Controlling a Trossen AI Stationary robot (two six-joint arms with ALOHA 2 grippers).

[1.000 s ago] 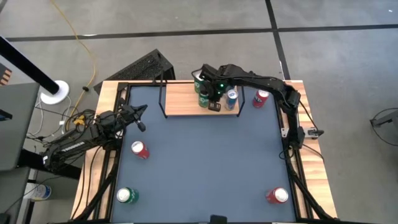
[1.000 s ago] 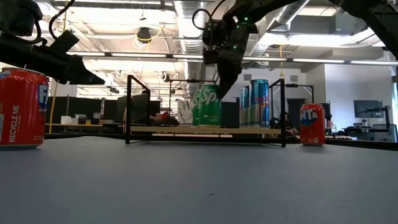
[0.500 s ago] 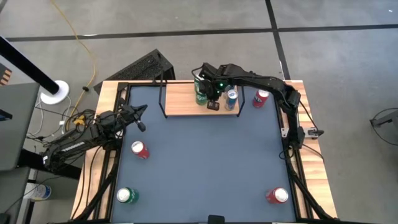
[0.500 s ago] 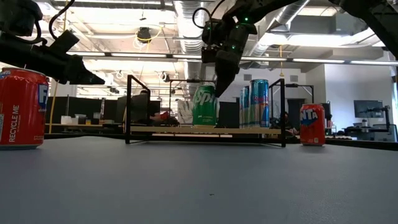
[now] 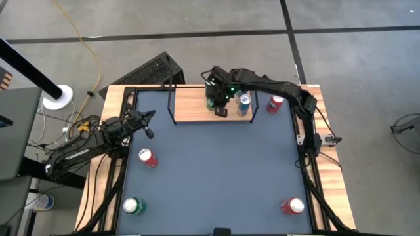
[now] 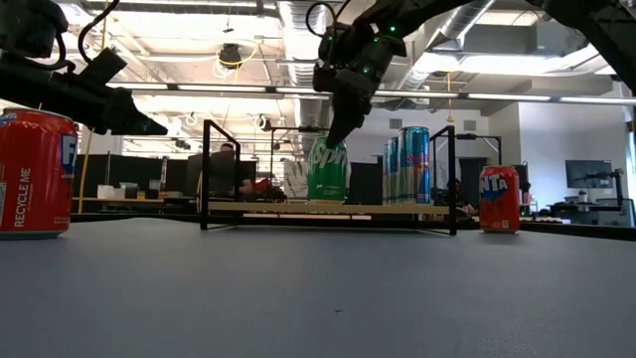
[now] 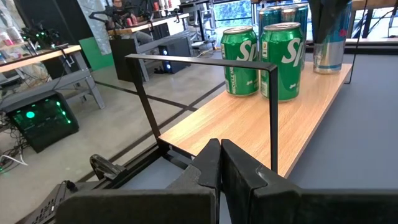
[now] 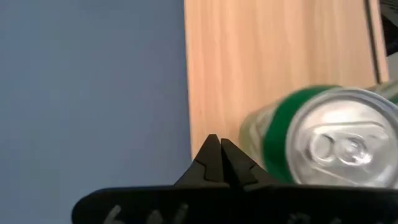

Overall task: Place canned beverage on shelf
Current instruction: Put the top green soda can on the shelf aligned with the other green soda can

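Observation:
The shelf (image 5: 197, 110), a light-wood board with a black wire frame, stands at the table's far middle. Green cans (image 5: 211, 99) and a tall blue can (image 5: 244, 101) stand upright on it. They also show in the low view (image 6: 326, 171) and the left wrist view (image 7: 282, 59). My right gripper (image 8: 217, 144) is shut. It hangs over the shelf, pointing down, with its tips by the top of a green can (image 8: 336, 146) on that can's near side (image 6: 331, 137). My left gripper (image 7: 220, 149) is shut and empty at the table's left (image 5: 149, 124), facing the shelf. My right gripper's shut fingertips (image 8: 214, 142) stand right beside the upper side wall of the green can (image 8: 261, 134), coming from above. I cannot tell whether they touch it.
A red can (image 5: 275, 103) stands on the table right of the shelf. On the blue-grey tabletop there are also a red can (image 5: 147, 157) at the left, a green can (image 5: 133, 206) at the near left and a red can (image 5: 293, 206) at the near right.
My right gripper has moved a little toward the table's left over the shelf, staying shut and pointing down, from in front of the gap between the green cans and the blue can to beside the green can's top.

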